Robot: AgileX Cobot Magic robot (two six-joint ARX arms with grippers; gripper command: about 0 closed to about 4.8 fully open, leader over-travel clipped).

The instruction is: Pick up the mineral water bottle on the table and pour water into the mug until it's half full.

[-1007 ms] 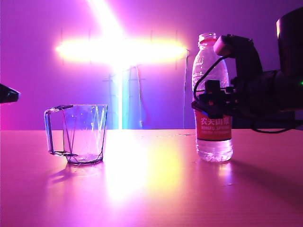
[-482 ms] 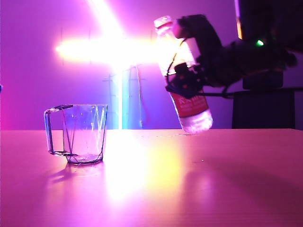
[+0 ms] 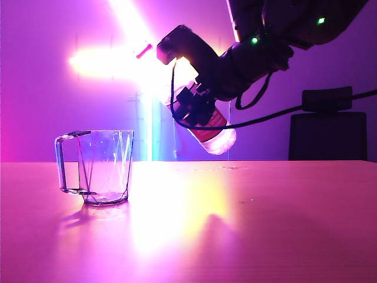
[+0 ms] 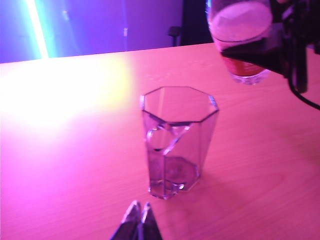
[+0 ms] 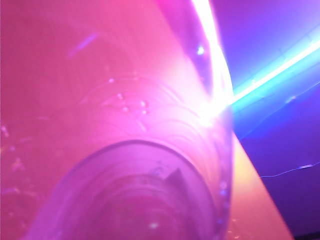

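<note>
Right gripper is clamped round the label band of the bottle, held in the air above the table, right of the mug and well apart from it. Bottle is tilted, neck up-left toward the mug side, base down-right. Neck end is lost in the glare of the light strip, so cap on or off: can't tell.

Left gripper: fingertips pressed together, holding nothing, hovering just on the near side of the mug in the left wrist view.

Containers: mug stands upright on the table, looks empty in both views. Water shows in the bottle's raised base; level unclear.

View differences: exterior shows the right arm and the bottle's tilt, but not the left gripper. Left wrist view shows the mug's octagonal rim, handle facing the camera, and the bottle's lower part from the side. Right wrist view is filled by the bottle's ribbed wall up close; no jaws visible there.

Count: one bottle, one mug, two grippers.
</note>
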